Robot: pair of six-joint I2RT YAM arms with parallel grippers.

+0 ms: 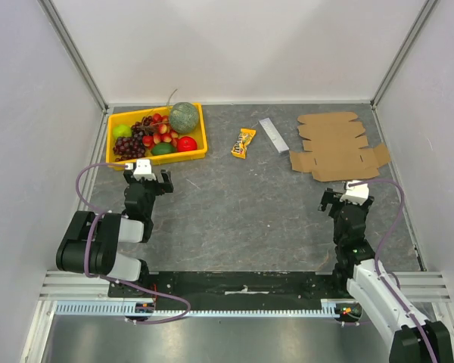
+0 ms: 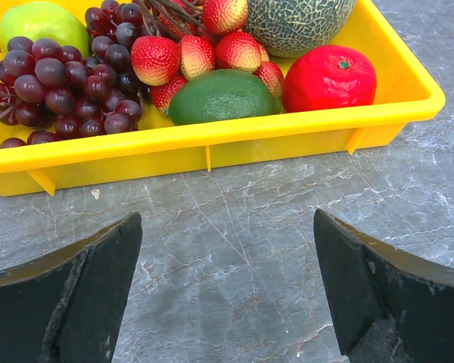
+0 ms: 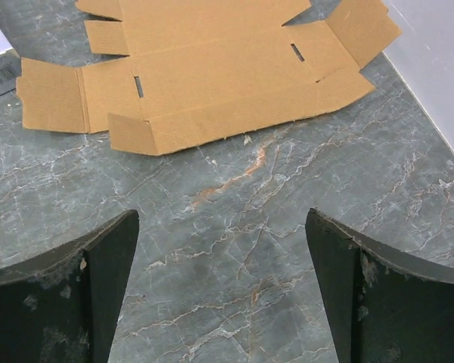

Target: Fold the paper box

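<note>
The paper box [image 1: 334, 146] is not folded. It lies as a flat brown die-cut sheet on the grey counter [image 1: 242, 219], well to the right of the yellow tray [image 1: 157, 157] and about as far back as the tray. From the right wrist view the paper box [image 3: 212, 83] shows its flaps and tabs spread out, with two small slots cut in the middle panel, and nothing touches it.

The right end effector [image 1: 346, 198] hovers on the near side of the sheet, far to the right of the tray. Its jaws stand wide apart and hold nothing, and only bare counter shows between them [image 3: 221, 215].

The left end effector [image 1: 151, 181] sits just on the near side of the tray, also spread fully and empty [image 2: 227, 219]. The tray's front wall [image 2: 212, 147] is straight ahead of it, with grapes, strawberries, a melon and other fruit inside.

Between the tray and the cardboard lie a small orange snack packet [image 1: 244, 143] and, further from the tray, a grey bar [image 1: 273, 135].
</note>
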